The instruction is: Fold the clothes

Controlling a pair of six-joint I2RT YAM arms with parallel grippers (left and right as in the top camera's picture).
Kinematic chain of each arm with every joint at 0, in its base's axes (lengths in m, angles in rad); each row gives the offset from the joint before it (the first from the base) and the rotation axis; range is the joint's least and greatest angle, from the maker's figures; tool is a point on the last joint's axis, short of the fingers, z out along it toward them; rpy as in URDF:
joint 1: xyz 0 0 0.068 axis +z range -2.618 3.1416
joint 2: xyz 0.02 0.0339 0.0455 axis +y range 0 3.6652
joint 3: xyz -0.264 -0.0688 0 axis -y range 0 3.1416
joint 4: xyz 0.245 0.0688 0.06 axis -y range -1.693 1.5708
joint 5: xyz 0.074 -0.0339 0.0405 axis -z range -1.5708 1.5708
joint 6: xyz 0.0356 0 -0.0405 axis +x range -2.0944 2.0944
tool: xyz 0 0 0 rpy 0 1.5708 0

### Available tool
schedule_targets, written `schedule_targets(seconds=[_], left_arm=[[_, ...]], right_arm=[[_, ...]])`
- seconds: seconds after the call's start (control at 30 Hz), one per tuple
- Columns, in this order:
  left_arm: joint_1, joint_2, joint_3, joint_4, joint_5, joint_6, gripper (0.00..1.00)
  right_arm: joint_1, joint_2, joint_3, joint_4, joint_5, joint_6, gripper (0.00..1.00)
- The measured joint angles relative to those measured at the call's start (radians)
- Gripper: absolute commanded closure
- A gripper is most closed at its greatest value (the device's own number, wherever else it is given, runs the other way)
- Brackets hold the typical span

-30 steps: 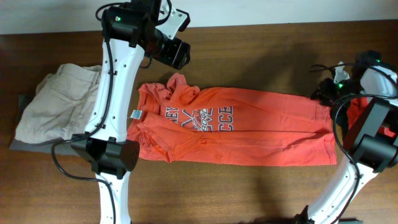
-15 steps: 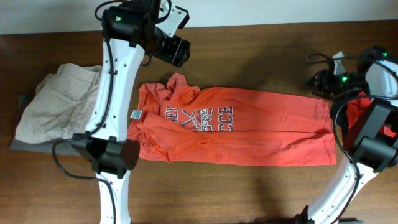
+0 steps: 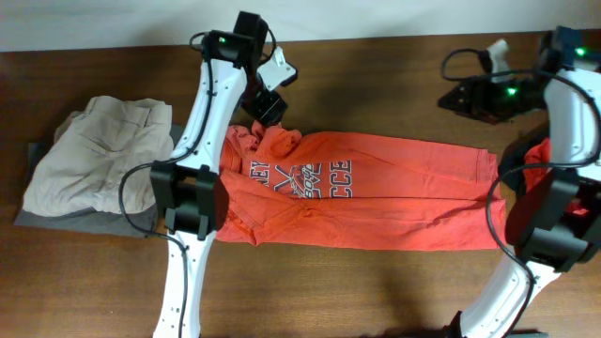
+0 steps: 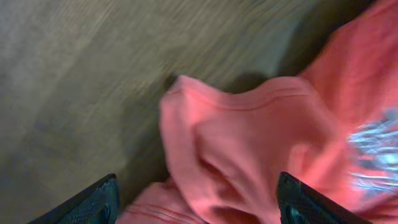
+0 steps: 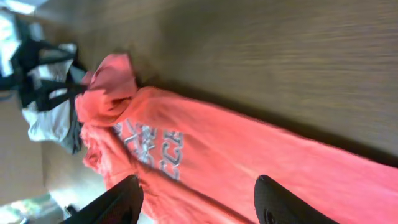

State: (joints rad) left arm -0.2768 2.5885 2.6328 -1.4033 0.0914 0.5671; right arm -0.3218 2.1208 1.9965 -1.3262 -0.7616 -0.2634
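The clothes here are chiefly an orange-red T-shirt (image 3: 376, 197) with a navy and white print, lying folded lengthwise across the middle of the table. Its bunched sleeve (image 4: 242, 130) rises at the top left corner. My left gripper (image 3: 268, 108) hovers open right over that sleeve, and the cloth shows between its fingers (image 4: 196, 180) without being pinched. My right gripper (image 3: 455, 99) is open above bare wood beyond the shirt's top edge, near its right end. In the right wrist view its gripper (image 5: 199, 183) looks along the shirt (image 5: 249, 168) and holds nothing.
A beige garment pile (image 3: 94, 160) rests on a grey cloth (image 3: 56, 221) at the left edge. A red garment (image 3: 537, 155) lies at the right behind the right arm. Bare wood runs along the table's front and back.
The left arm lowered, bringing its gripper down over the sleeve. The right gripper left the shirt's right end, moved back and left, and opened wider.
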Motion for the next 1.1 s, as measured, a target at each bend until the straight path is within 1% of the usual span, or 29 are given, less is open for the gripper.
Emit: schedule_targets(seconds=[0.17,0.37,0.43,0.5,0.6,0.63,0.67,0.7,0.9,1.03,1.1], left_arm=[[0.036,0.040,0.000,0.062,-0.021,0.055,0.20],[0.089,0.121,0.000,0.061,0.079,0.081,0.21],[0.091,0.143,0.000,0.061,0.116,0.087,0.28],[0.089,0.153,0.000,0.065,0.146,0.093,0.41],[0.086,0.153,0.000,0.065,0.184,0.103,0.69],[0.084,0.155,0.000,0.065,0.192,0.106,0.86],[0.083,0.158,0.000,0.065,0.200,0.106,0.97],[0.082,0.160,0.000,0.065,0.206,0.103,1.00],[0.080,0.171,0.023,0.069,0.214,0.095,1.00],[0.082,0.171,0.121,0.068,0.204,0.058,1.00],[0.085,0.166,0.214,0.069,0.204,0.028,1.00]], right_arm=[[0.038,0.000,0.000,-0.022,0.001,-0.002,0.39],[0.042,0.000,0.000,-0.028,0.009,-0.002,0.39],[0.042,0.000,0.000,-0.028,0.012,0.002,0.39],[0.042,0.000,0.000,-0.029,0.013,0.003,0.39],[0.042,0.000,0.000,-0.028,0.013,0.006,0.39],[0.042,0.000,0.000,-0.029,0.015,0.006,0.39],[0.042,0.000,0.000,-0.028,0.015,0.006,0.39],[0.042,0.000,0.000,-0.028,0.015,0.006,0.39],[0.042,0.000,0.000,-0.029,0.016,0.016,0.39],[0.042,0.000,0.000,-0.031,0.016,0.020,0.42],[0.042,0.000,0.000,-0.032,0.016,0.023,0.43]])
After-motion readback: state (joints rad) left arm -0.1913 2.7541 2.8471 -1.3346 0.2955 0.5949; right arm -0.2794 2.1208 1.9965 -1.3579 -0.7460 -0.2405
